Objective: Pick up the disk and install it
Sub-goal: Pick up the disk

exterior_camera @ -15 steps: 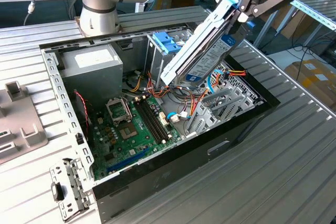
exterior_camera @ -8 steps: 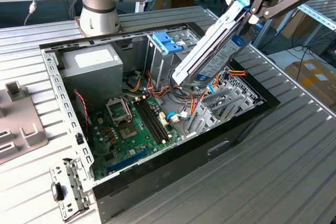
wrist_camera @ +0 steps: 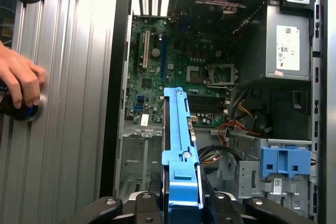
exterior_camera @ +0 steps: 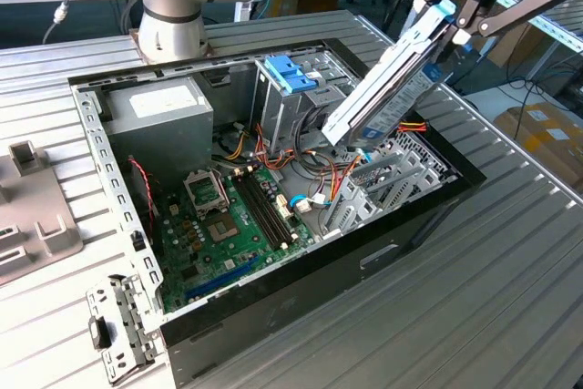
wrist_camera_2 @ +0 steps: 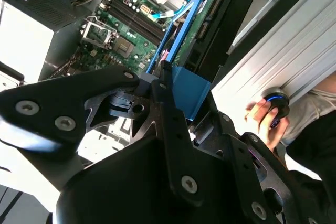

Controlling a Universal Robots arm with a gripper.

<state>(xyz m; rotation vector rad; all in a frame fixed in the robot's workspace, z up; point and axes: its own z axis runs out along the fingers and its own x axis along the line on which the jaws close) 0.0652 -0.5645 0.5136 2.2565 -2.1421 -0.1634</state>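
Observation:
My gripper [exterior_camera: 453,17] is shut on the blue tab end of the disk [exterior_camera: 383,88], at the exterior view's upper right. The disk, dark with bright blue rails, hangs tilted, its lower end pointing down into the open computer case [exterior_camera: 91,134] above the metal drive bay [exterior_camera: 401,179]. In the first wrist view the disk's blue rail [wrist_camera: 181,145] runs out from between the black fingers [wrist_camera: 144,205] over the case interior. In the second wrist view the blue tab [wrist_camera_2: 189,95] sits clamped in the gripper [wrist_camera_2: 178,111], and the disk [wrist_camera_2: 184,24] extends toward the motherboard.
Inside the case lie a green motherboard [exterior_camera: 228,216], a grey power supply [exterior_camera: 155,116], a paler blue latch [exterior_camera: 290,72] and loose cables [exterior_camera: 301,148]. A person's hand [wrist_camera: 21,80] rests on a round knob on the ribbed table [exterior_camera: 510,261]. Metal brackets [exterior_camera: 114,325] lie outside the case.

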